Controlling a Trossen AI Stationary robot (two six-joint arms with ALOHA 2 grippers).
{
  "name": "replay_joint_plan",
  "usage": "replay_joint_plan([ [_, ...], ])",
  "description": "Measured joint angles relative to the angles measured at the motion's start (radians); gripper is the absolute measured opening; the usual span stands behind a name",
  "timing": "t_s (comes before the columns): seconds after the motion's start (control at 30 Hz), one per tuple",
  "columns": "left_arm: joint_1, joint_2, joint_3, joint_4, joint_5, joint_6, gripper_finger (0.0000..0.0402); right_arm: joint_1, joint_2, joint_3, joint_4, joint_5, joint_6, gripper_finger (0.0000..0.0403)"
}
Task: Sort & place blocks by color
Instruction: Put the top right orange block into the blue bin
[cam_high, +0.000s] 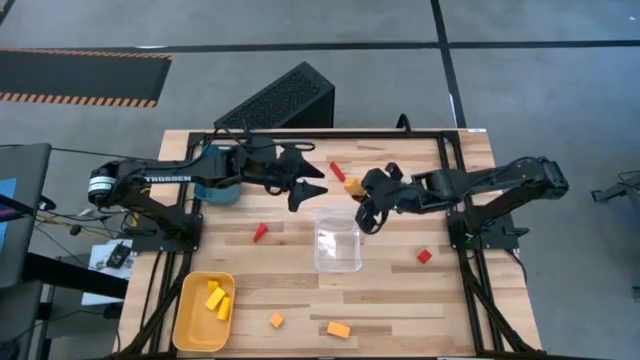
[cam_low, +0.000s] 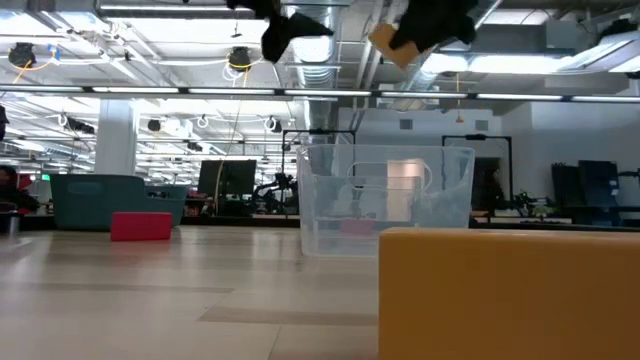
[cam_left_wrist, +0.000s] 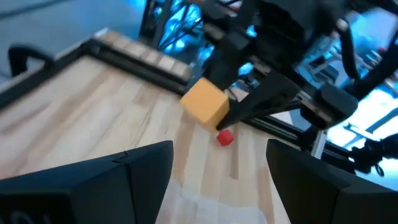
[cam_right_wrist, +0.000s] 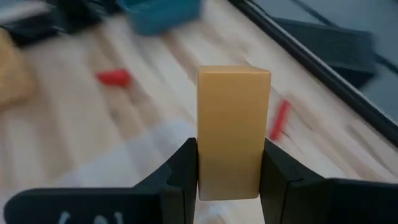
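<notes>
Right gripper (cam_high: 362, 203) is up off the table, just behind the clear plastic box (cam_high: 338, 239), and its two dark fingers (cam_right_wrist: 180, 171) are clamped on the sides of an orange rectangular block (cam_right_wrist: 233, 130). The wrist view shows it squarely: block upright between the pads, top end sticking out. From table height the same block hangs high, above the box, well clear of the wood.

Left gripper (cam_high: 305, 186) hovers close by, to the left of the right one, fingers spread wide and empty.

Count time, from overhead. Red pieces loose on the wooden table (cam_high: 400, 300): three. A thin red bar (cam_high: 337, 171) towards the back, a small red wedge-like piece (cam_high: 260, 232) left of the box, a small red cube (cam_high: 424, 256) to its right. Orange pieces on the table: two, a small orange cube (cam_high: 276, 320) and a longer orange bar (cam_high: 338, 329), both near the front edge. Add the held one, that makes three orange. Yellow: a cluster of yellow blocks (cam_high: 218, 299) lying in the yellow tray (cam_high: 190, 325) at the front left. Looks like three, but they touch and overlap, so the exact number is hard to call.

A teal container (cam_high: 215, 190) sits at the back left, largely covered by the left arm; what it holds cannot be seen. In the low view a big orange face (cam_low: 505, 292) fills the near corner, cut off by the frame.
</notes>
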Motion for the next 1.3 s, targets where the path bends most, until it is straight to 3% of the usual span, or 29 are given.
replay_joint_plan([
  [0.17,-0.034,-0.006,0.000,0.080,0.000,0.145,0.0248,-0.035,0.000,0.037,0.089,-0.153,-0.093,0.0127],
  [0.3,-0.057,-0.007,0.000,0.126,0.003,0.207,0.0248,-0.046,0.000,0.048,0.105,-0.185,-0.130,0.0132],
  [0.47,-0.062,0.000,0.000,0.138,0.003,0.230,0.0248,-0.042,0.000,0.048,0.176,-0.203,-0.218,0.0133],
  [0.57,-0.062,0.004,0.000,0.137,0.001,0.245,0.0248,-0.038,0.000,0.048,0.228,-0.284,-0.299,0.0134],
  [1.03,-0.062,0.008,0.000,0.189,0.007,0.224,0.0247,-0.109,0.000,0.048,0.299,-0.453,-0.405,0.0134],
  [1.17,-0.061,0.008,0.000,0.182,0.004,0.221,0.0228,-0.126,0.000,0.048,0.322,-0.477,-0.421,0.0134],
  [1.3,-0.062,0.008,0.000,0.192,0.008,0.218,0.0181,-0.138,0.000,0.048,0.315,-0.514,-0.430,0.0134],
])
